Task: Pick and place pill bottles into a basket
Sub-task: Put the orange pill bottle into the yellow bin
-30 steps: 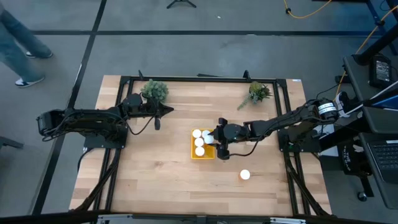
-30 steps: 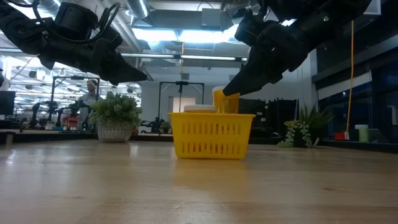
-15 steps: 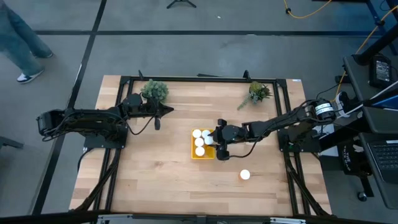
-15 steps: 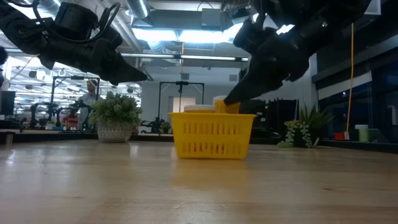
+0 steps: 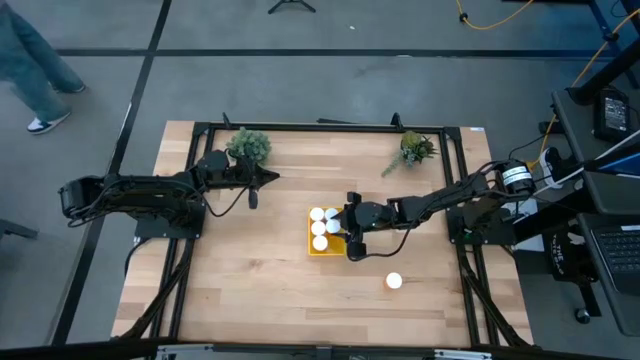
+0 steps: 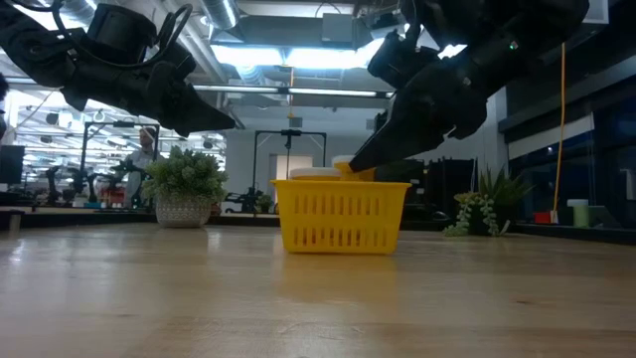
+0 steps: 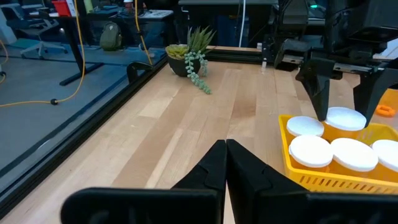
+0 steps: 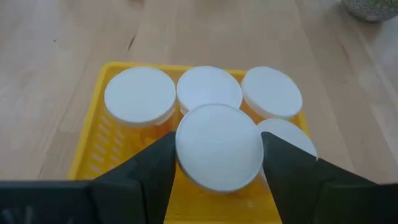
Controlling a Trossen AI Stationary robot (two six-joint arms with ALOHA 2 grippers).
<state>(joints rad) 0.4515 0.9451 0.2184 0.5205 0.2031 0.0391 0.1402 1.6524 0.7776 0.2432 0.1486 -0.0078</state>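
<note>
Table [image 5: 250, 270]: pale wooden planks, bordered by a black metal frame.
Basket [image 5: 325, 247]: yellow, set just right of the table's middle.
Loose pill bottle [image 5: 394, 281]: stood apart, nearer the front edge.
Bushy plant [image 5: 249, 145]: placed at the back left.
Trailing plant [image 5: 414, 150]: placed at the back right.

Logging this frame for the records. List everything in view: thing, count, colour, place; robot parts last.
pill bottles: five, orange with white caps, in the basket; one of them between the right end effector's fingers
loose pill bottle: one, same colours, on the table nearer the right arm
basket: one, yellow, table centre
plants: two, green, far edge
table: one, light wood
person: legs only, floor beyond the table
left end effector: shut, empty, beside one plant
right end effector: over the basket, gripping a bottle
</note>
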